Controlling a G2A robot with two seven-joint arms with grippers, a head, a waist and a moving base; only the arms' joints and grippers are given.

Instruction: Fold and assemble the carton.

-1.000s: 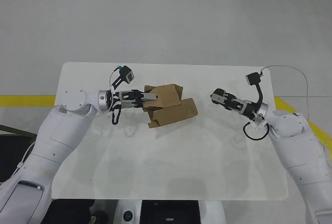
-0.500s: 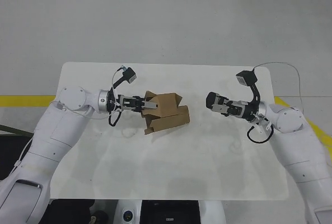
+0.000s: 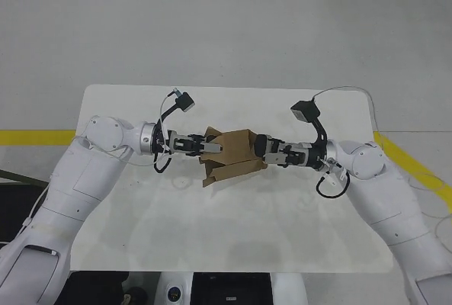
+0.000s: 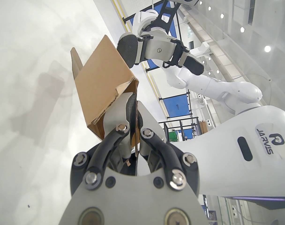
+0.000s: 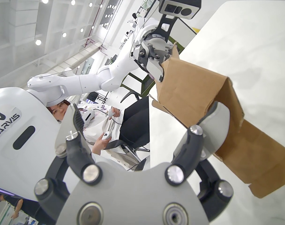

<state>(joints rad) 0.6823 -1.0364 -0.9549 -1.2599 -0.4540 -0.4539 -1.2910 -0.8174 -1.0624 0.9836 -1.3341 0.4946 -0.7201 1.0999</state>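
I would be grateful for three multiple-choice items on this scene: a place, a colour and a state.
1. Where is the carton? A. between the left gripper and the right gripper; B. inside a drawer; C. under a chair.
2. What colour is the carton? A. white; B. blue; C. brown.
3. How is the left gripper? A. wide open; B. shut on the carton; C. shut on nothing.
Key: 1 A, top view shows it between them; 2 C, plain brown cardboard; 3 B, it pinches a carton panel.

Brown carton [image 3: 229, 156] — plain, white table [image 3: 286, 229], yellow floor stripe [image 3: 27, 137], silver-and-black left pincer [image 3: 210, 143], right pincer [image 3: 261, 146] alike
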